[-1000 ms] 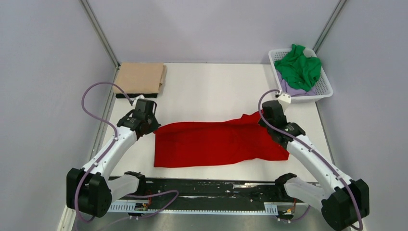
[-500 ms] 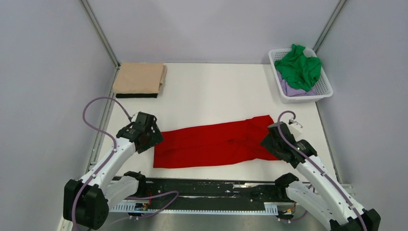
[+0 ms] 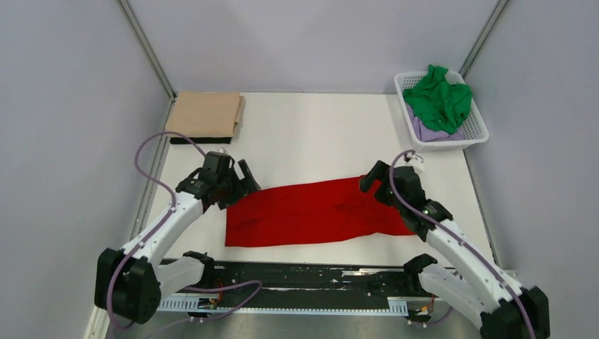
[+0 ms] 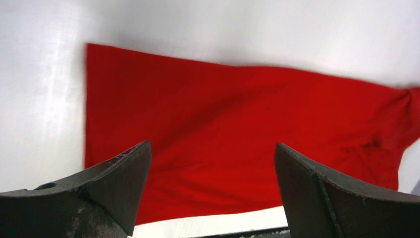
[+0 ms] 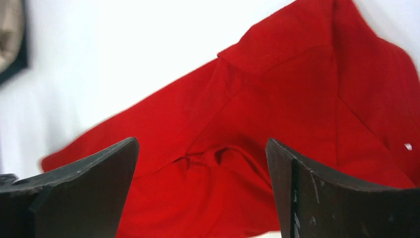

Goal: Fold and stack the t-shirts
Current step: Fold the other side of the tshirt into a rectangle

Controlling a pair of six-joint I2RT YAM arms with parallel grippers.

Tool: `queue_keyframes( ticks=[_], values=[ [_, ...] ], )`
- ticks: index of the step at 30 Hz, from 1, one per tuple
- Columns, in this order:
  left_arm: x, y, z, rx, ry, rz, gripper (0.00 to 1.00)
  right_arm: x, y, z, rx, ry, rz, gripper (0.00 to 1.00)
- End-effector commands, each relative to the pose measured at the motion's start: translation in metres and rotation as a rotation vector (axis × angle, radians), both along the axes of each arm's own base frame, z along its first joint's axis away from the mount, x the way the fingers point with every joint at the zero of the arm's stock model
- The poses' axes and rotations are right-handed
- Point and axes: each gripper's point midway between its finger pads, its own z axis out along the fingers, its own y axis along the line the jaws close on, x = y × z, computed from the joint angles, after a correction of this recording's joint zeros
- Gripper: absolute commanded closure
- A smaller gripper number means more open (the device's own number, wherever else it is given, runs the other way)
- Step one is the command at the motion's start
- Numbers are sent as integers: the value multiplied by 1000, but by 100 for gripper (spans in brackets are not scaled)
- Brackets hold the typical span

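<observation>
Over the half-second, the left gripper (image 3: 248, 178) and right gripper (image 3: 372, 181) swung in above the ends of the bright red cloth t-shirt (image 3: 318, 212), jaws spread and empty, probably ready for a crosswise fold.

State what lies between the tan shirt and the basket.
Nothing. The top view shows only bare white table between the tan shirt and the basket.

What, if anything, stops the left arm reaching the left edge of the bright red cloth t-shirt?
Likely nothing. The left gripper hangs open right at the left end of the bright red cloth t-shirt, which lies on the white table, nothing over that end.
</observation>
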Motion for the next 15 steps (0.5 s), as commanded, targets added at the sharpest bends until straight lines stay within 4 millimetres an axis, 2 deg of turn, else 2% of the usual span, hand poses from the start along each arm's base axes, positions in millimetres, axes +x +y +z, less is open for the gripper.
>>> queue_keyframes(
  ticks=[1, 3, 5, 8, 10, 15],
  values=[
    [11, -46, -17, -128, 33, -162, 0, 43, 28, -12, -72, 22, 134, 0],
    [7, -45, -37, -114, 91, -163, 0, 49, 39, -34, -78, 130, 188, 0],
    [4, -38, -53, -76, 131, -139, 0, 44, 59, -49, -39, 224, 284, 0],
    [-4, -26, -72, -22, 174, -99, 0, 36, 66, -67, -19, 301, 321, 0],
    [-7, -19, -77, 11, 187, -80, 0, 23, 70, -71, 9, 334, 358, 0],
    [-9, -7, -78, 69, 200, -51, 0, -32, 81, -68, 107, 406, 484, 0]
  ],
)
